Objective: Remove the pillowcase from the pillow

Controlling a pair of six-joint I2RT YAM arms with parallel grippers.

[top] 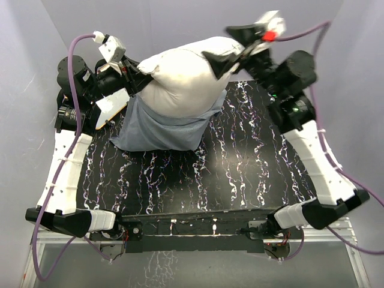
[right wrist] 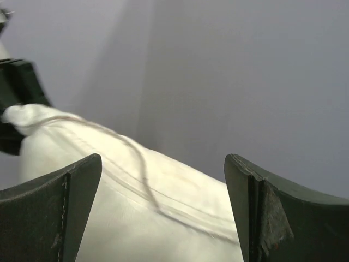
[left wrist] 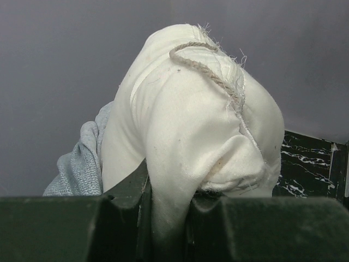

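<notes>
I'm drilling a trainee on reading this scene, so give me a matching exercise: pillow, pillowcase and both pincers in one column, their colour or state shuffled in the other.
Column one:
1. pillow
2. pillowcase
3. left pincer
4. right pincer

Column two:
A. open wide, holding nothing
B. grey-blue side out, bunched at the pillow's near end
C. shut on a corner of the pillow
D. white, mostly uncovered

Pairs: 1-D, 2-B, 3-C, 4-A
</notes>
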